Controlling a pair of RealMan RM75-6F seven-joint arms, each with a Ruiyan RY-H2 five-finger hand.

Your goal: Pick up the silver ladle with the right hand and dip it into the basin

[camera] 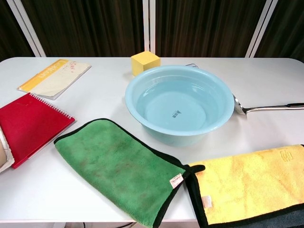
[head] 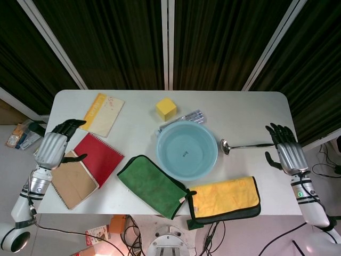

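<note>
Right hand [head: 286, 153] is hanging at the worktop's [head: 250, 112] edge with its fingers spread and nothing in them, palm-down from the look of it, right by the far end of the silver ladle's [head: 246, 145] handle, though I can't tell if it's actually touching. That ladle lies flat on the worktop, handle toward the hand and bowl pointing away, just beside the rim of the light blue basin [head: 187, 150], which sits further out from the hand. On the hand's near side is a yellow cloth [head: 225, 198], and past that a green cloth [head: 152, 184] overlapping its corner. Beyond the basin there's a yellow cube [head: 165, 108] and a clear plastic packet [head: 187, 117]. Way over on the opposite side, the left hand [head: 50, 149] is open too, hovering above a red notebook [head: 98, 156] and a brown notebook [head: 74, 182], with a yellow booklet [head: 104, 114] nearby.
</note>
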